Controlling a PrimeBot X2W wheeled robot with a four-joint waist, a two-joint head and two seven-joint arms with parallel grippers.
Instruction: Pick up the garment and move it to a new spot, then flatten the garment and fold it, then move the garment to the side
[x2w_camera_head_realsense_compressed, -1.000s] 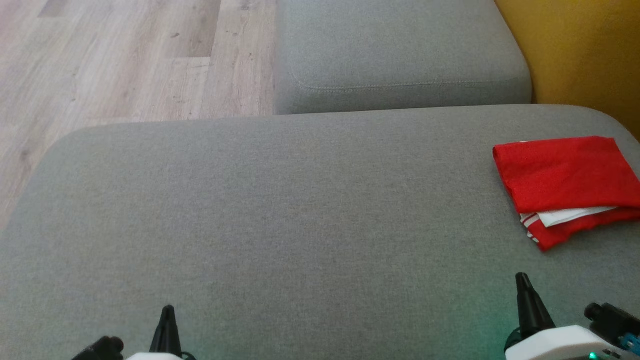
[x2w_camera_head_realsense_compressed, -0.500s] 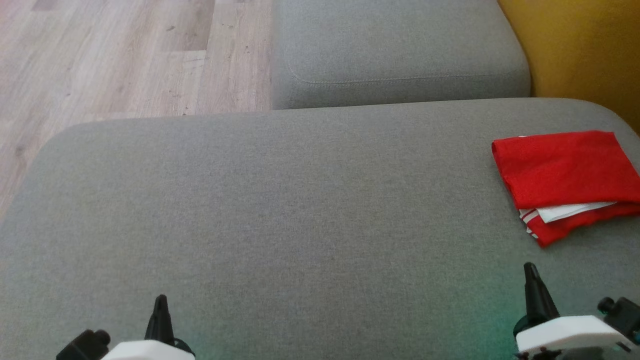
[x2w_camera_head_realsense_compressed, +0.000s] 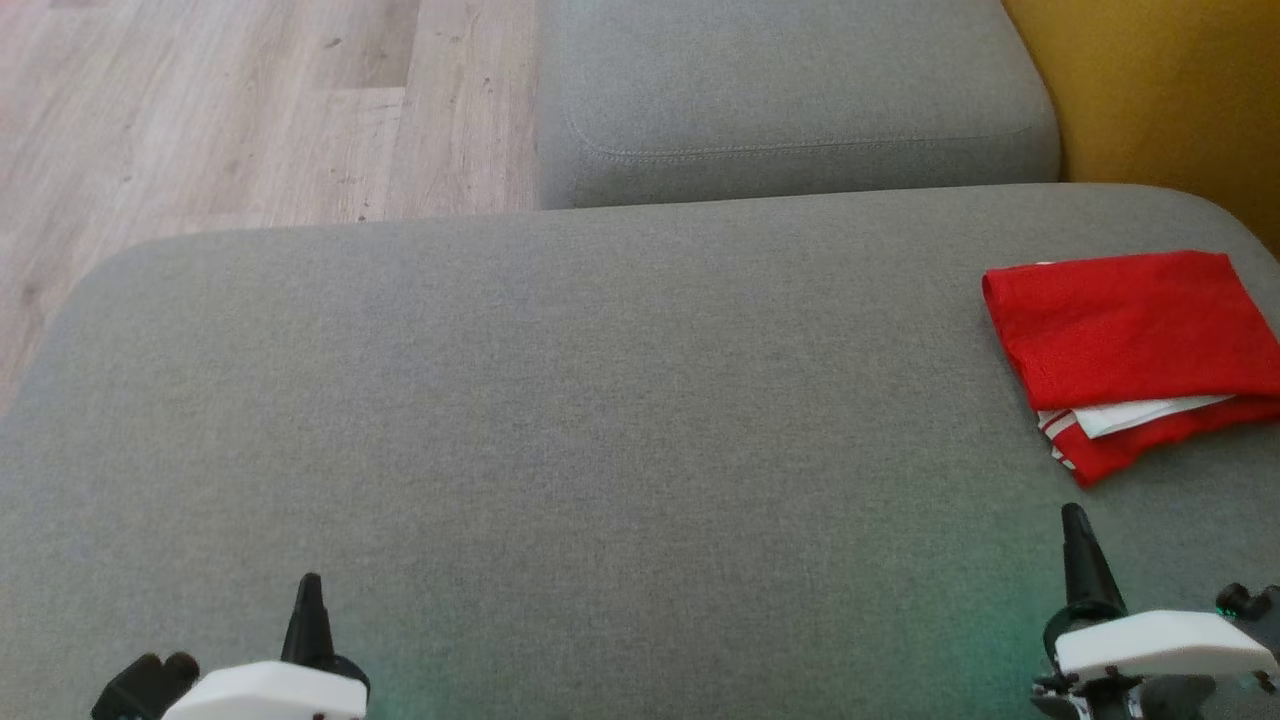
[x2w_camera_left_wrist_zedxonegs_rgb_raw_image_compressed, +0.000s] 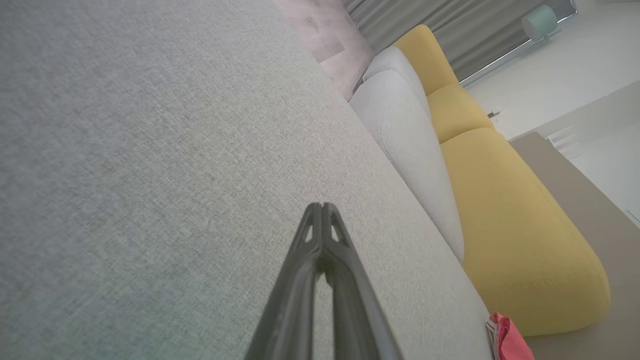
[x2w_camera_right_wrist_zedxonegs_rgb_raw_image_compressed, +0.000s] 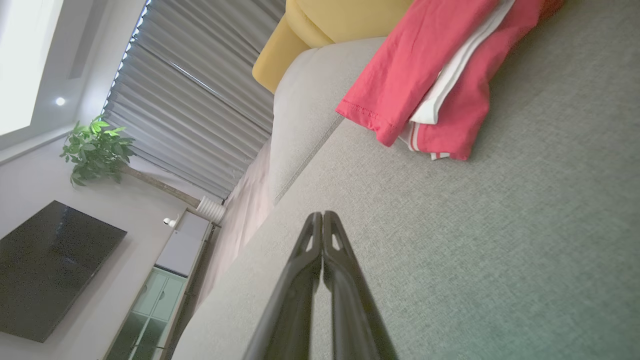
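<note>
1: Both pinched tight w/ nothing in them? I mean the left gripper (x2w_camera_head_realsense_compressed: 308, 588) & the right gripper (x2w_camera_head_realsense_compressed: 1075, 520).

2: Yep, fingers pressed tog. on each, both empty. They sit low at the near edge of the grey cushion (x2w_camera_head_realsense_compressed: 600, 400), tips pointing away across it. Can't tell if they touch the fabric.

1: And the garment (x2w_camera_head_realsense_compressed: 1130, 350)?

2: Far right of that cushion, folded into a neat red packet, right end cut off by the head view's edge. Yellow sofa (x2w_camera_head_realsense_compressed: 1150, 90) is just beyond it.

1: Which way from the arms?

2: Ahead of the right gripper & a bit to its right, near but apart. Left one is well apart, whole cushion btwn. So any further nudge is the right arm's job, imo.

1: Long axis?

2: Runs roughly left-right across the robot's front, slightly tilted. Closed fold is on the left end; the loose layers face the robot, w/ white trim (x2w_camera_head_realsense_compressed: 1140, 415) poking out.

1: Any brand, label, txt?

2: None I can read. Just thin white stripes at the near-left corner, no logo showing.

1: So, progress?

2: Looks folded & off to the side already, prob. near the end.
</note>
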